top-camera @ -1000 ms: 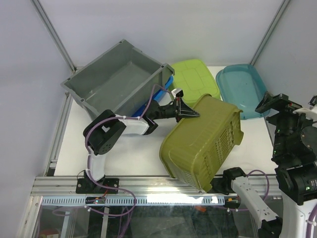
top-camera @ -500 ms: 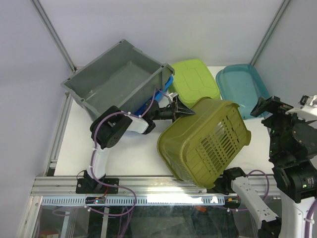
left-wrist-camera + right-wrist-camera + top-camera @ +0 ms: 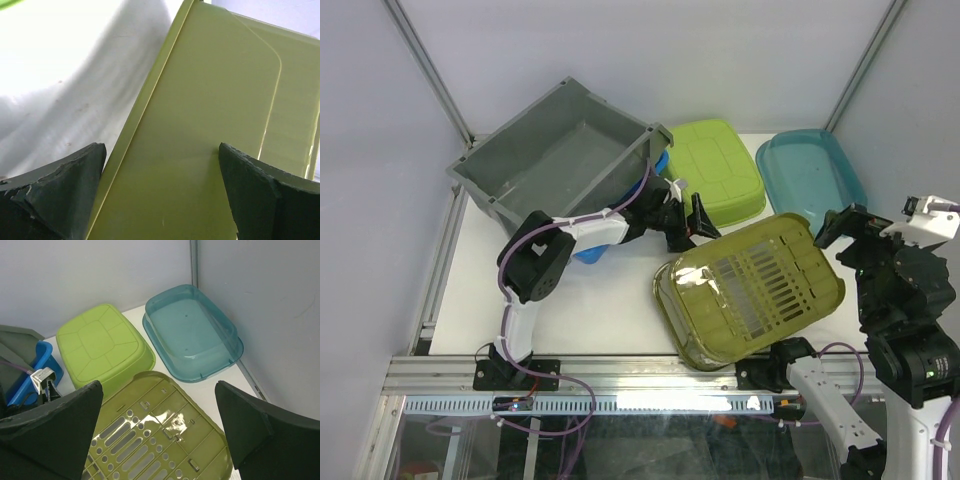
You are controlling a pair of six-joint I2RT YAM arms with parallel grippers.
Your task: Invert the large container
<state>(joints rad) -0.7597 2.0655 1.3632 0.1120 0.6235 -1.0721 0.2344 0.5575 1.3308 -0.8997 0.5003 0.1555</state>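
The large container (image 3: 560, 165) is the olive-green slotted basket at the front right. The grey ribbed crate at the back left stands open side up and tilted, with one end propped on a blue tub (image 3: 588, 250). My left gripper (image 3: 685, 220) is open just off the crate's right corner and holds nothing. In the left wrist view the left gripper (image 3: 161, 150) looks at a smooth wall of the olive-green basket (image 3: 210, 125), which its fingers do not touch. My right gripper (image 3: 878, 225) hangs open above the table's right side. The grey crate (image 3: 15, 337) shows only as a sliver in the right wrist view.
The olive-green slotted basket (image 3: 755, 290) lies bottom up in front of the right arm, under the right gripper (image 3: 159, 390). A lime-green tub (image 3: 715, 175) sits upside down at the back middle. A teal tub (image 3: 810, 175) stands at the back right. Frame posts stand at the corners.
The olive-green basket has tipped from its side onto its rim, bottom up. My left gripper opened, let go of it and drew back toward the grey crate. The right arm shifted slightly.
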